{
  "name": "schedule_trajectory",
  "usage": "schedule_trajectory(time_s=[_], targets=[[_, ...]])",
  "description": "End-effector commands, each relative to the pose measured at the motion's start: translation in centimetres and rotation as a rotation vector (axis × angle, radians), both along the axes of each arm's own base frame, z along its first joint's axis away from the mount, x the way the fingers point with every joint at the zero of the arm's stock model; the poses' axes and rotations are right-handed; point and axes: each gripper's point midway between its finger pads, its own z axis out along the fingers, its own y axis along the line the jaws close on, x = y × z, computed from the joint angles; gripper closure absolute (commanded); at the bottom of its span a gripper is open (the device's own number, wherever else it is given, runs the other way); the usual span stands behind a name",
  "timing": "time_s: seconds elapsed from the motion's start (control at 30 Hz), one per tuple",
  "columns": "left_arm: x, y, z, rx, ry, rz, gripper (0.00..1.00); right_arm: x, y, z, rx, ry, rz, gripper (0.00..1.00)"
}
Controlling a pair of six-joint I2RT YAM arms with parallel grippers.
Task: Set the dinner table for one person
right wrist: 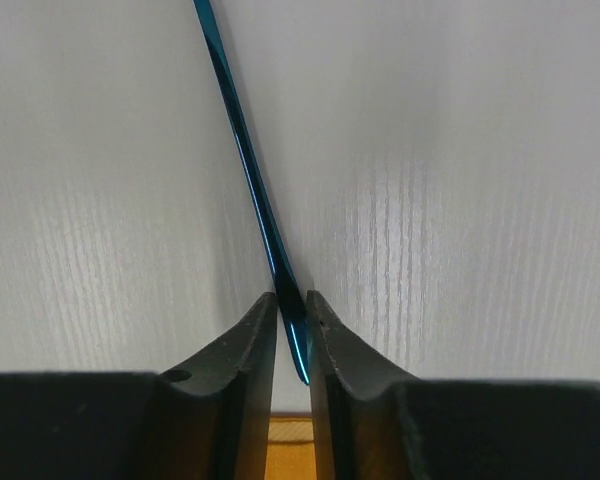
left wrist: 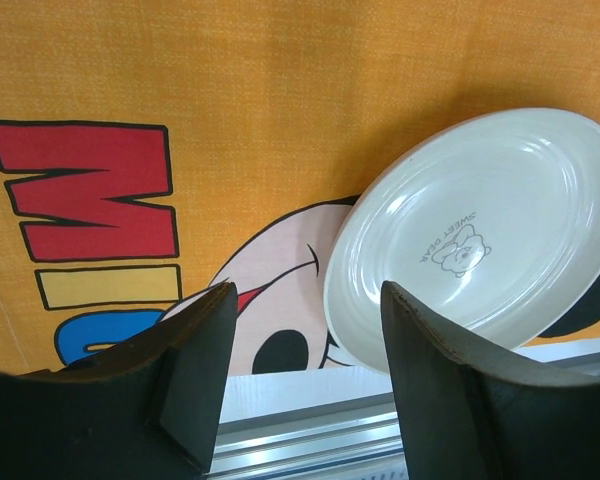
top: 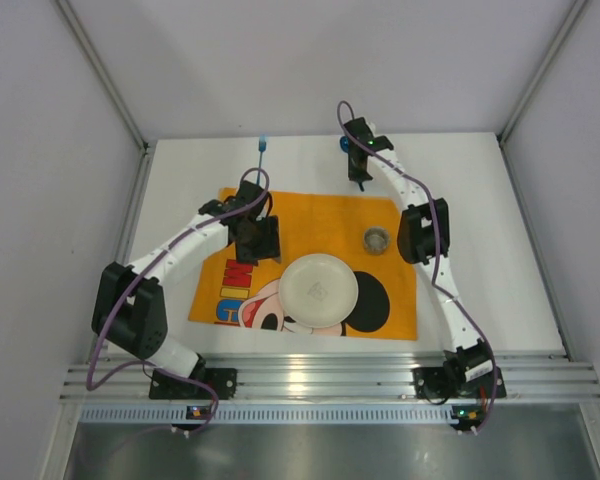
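Note:
The dinner table [top: 485, 215] is a large white tabletop. An orange cartoon-mouse placemat [top: 310, 215] lies on it, with a white plate [top: 319, 290] on its near half and a small metal cup [top: 377, 240] on its right part. My right gripper [top: 357, 165] is at the far side, beyond the placemat. It is shut on the handle of a slim dark-blue utensil [right wrist: 242, 150], which runs away over the white table [right wrist: 460, 180]; its round blue head shows beside the gripper. My left gripper [left wrist: 310, 300] is open and empty above the placemat [left wrist: 280, 90], left of the plate [left wrist: 480, 240].
A second, light-blue utensil [top: 263, 152] lies on the table beyond the placemat's far left corner. White walls enclose the table on the left, right and far sides. An aluminium rail [top: 320, 378] carrying the arm bases runs along the near edge.

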Motion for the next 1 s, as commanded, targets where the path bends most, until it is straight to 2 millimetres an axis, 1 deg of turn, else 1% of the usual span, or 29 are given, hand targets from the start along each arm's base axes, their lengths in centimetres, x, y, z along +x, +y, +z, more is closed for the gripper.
schedule_trajectory(time_s=[0.0,0.03,0.07,0.13,0.17,0.23,0.3,0.4,0.43,0.47,0.5,0.53,0.57,0.6,0.63,0.67,0.7,0.73,0.77,0.8,0.87,0.93,0.97], targets=[[-0.8,0.5,0.9,-0.005,-0.037,-0.018,0.36,-3.8,-1.0,-0.8,-0.077,0.14,0.021,0.81],[-1.1,0.7,0.7,-0.001,-0.035,-0.019,0.36,-4.0,-1.3,-1.0,-0.081,0.149,0.019,0.86],[-1.7,1.0,0.2,0.01,-0.024,-0.019,0.36,-3.9,-1.3,-1.0,-0.079,0.149,0.02,0.87],[-1.9,1.3,0.2,0.009,-0.036,-0.023,0.36,-3.8,-1.4,-1.2,-0.075,0.151,0.023,0.92],[-2.2,1.4,-0.1,0.014,-0.03,-0.029,0.36,-3.8,-1.4,-1.2,-0.079,0.151,0.026,0.94],[-2.2,1.6,-0.4,0.03,-0.035,-0.044,0.36,-3.6,-1.5,-1.4,-0.08,0.149,0.027,1.0],[-2.0,1.8,-0.5,0.042,-0.039,-0.06,0.35,-3.4,-1.6,-1.5,-0.084,0.143,0.027,1.0],[-1.0,1.5,-0.3,0.052,-0.044,-0.074,0.35,-3.3,-2.0,-0.9,-0.093,0.135,0.017,1.0],[-0.7,1.4,-0.2,0.055,-0.05,-0.088,0.35,-3.1,-2.3,0.3,-0.097,0.111,0.004,1.0],[0.0,1.2,0.1,0.058,-0.058,-0.092,0.35,-2.9,-2.3,0.9,-0.094,0.096,-0.001,1.0],[0.3,1.1,0.1,0.063,-0.061,-0.105,0.35,-2.6,-2.3,1.6,-0.088,0.08,-0.005,1.0],[0.6,1.0,0.1,0.065,-0.062,-0.109,0.35,-2.3,-2.2,3.3,-0.075,0.046,-0.008,1.0],[1.3,0.7,0.6,0.06,-0.078,-0.112,0.35,-2.1,-2.2,4.1,-0.066,0.029,-0.016,1.0],[1.7,0.7,0.1,0.07,-0.065,-0.12,0.35,-1.9,-1.9,6.3,-0.046,-0.015,-0.018,1.0],[2.0,0.5,0.1,0.068,-0.063,-0.128,0.36,-2.1,-1.9,6.7,-0.045,-0.018,-0.022,1.0],[2.6,0.2,0.6,0.061,-0.08,-0.136,0.36,-2.2,-1.9,7.5,-0.031,-0.032,-0.028,1.0],[2.9,0.1,0.1,0.062,-0.065,-0.146,0.36,-2.2,-1.6,8.2,-0.018,-0.05,-0.029,1.0],[3.1,0.1,0.1,0.067,-0.068,-0.157,0.36,-2.9,-1.7,9.4,-0.009,-0.056,-0.032,1.0],[3.9,-0.3,0.3,0.055,-0.074,-0.169,0.36,-4.1,-1.8,10.8,0.033,-0.071,-0.059,1.0],[4.0,-0.2,0.3,0.055,-0.074,-0.166,0.36,-3.9,-1.7,11.0,0.038,-0.083,-0.059,1.0],[4.1,-0.6,0.0,0.041,-0.063,-0.179,0.36,-5.1,-1.4,11.4,0.077,-0.069,-0.049,1.0],[4.2,-0.8,0.1,0.028,-0.062,-0.188,0.37,-4.9,-0.8,11.9,0.109,-0.088,-0.039,1.0],[4.1,-0.9,0.3,0.02,-0.063,-0.191,0.37,-4.3,-0.2,12.0,0.128,-0.098,-0.026,0.88]])
